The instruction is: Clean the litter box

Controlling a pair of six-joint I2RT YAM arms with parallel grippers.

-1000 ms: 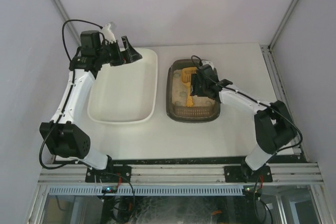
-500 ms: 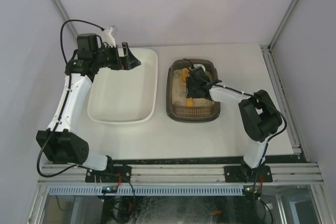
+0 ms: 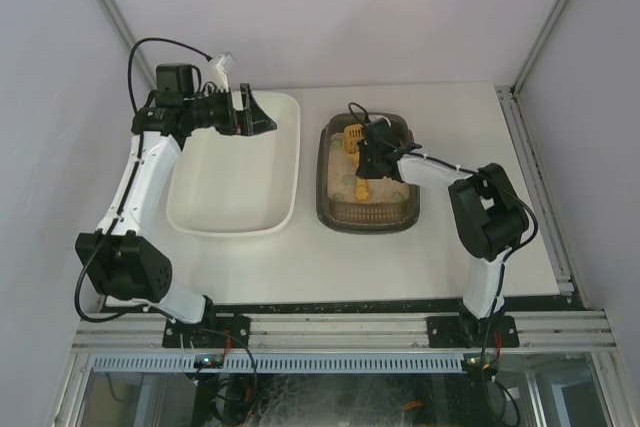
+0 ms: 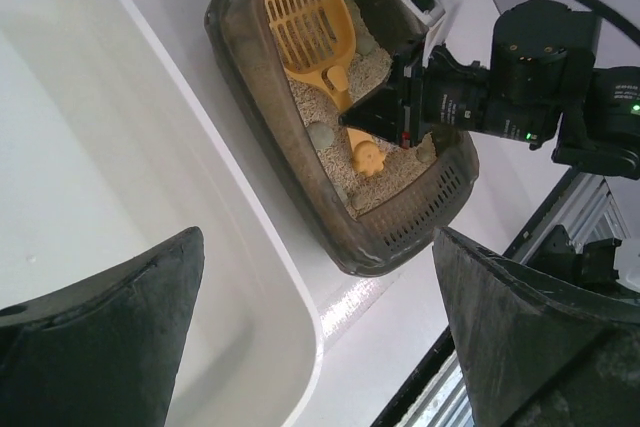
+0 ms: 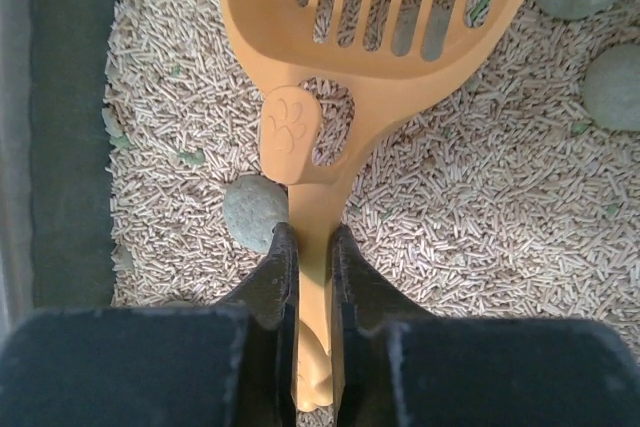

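Observation:
The litter box (image 3: 366, 225) is a dark grey-brown tray of beige pellets right of centre; its rim (image 4: 262, 97) shows in the left wrist view and its wall (image 5: 75, 127) in the right wrist view. An orange slotted scoop (image 5: 380, 37) lies in it, head toward the far end (image 3: 352, 135). My right gripper (image 5: 309, 237) is shut on the scoop's handle, low over the litter (image 3: 371, 161). Grey-green lumps (image 5: 256, 212) rest on the pellets, one beside the left finger. My left gripper (image 3: 255, 112) hangs open and holds nothing, above the far right corner of the tub (image 4: 318, 247).
A larger cream-white tub (image 3: 230, 172) stands left of the litter box, its rim (image 4: 250, 217) close to the box. Two more lumps (image 5: 612, 87) lie at the right of the litter. Enclosure walls close in the back and sides; the aluminium rail (image 3: 340, 332) runs along the near edge.
My right gripper has closed on the scoop handle and its arm has folded in toward the box. The left gripper stayed open and shifted slightly over the tub's far edge.

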